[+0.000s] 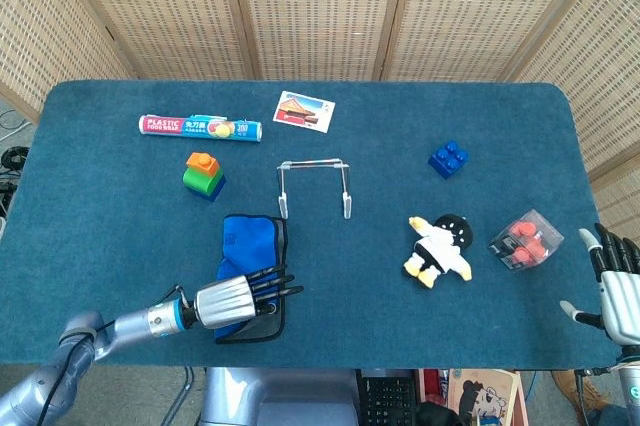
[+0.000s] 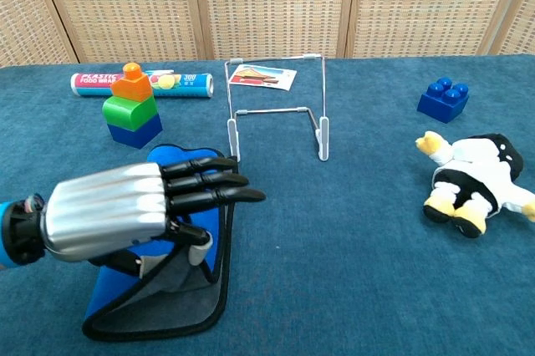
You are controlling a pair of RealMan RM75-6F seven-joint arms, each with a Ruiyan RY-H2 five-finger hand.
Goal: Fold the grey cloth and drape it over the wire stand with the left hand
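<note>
The grey cloth (image 1: pixel 246 242), blue on its other face, lies just in front of the wire stand (image 1: pixel 314 184). Its left side is turned over, so blue shows on top (image 2: pixel 185 164) and grey only at the near end (image 2: pixel 180 302). My left hand (image 1: pixel 245 297) sits over the cloth's near end, fingers pointing right, thumb pinching the cloth's lifted edge (image 2: pixel 159 205). The wire stand (image 2: pixel 278 109) stands upright and bare beyond the cloth. My right hand (image 1: pixel 618 286) hovers at the table's near right corner, fingers apart, holding nothing.
A plastic wrap roll (image 1: pixel 199 127) and stacked toy blocks (image 1: pixel 203 175) sit at the back left. A postcard (image 1: pixel 304 109) lies behind the stand. To the right are a blue brick (image 1: pixel 449 159), a penguin plush (image 1: pixel 440 248) and a clear box (image 1: pixel 526 240).
</note>
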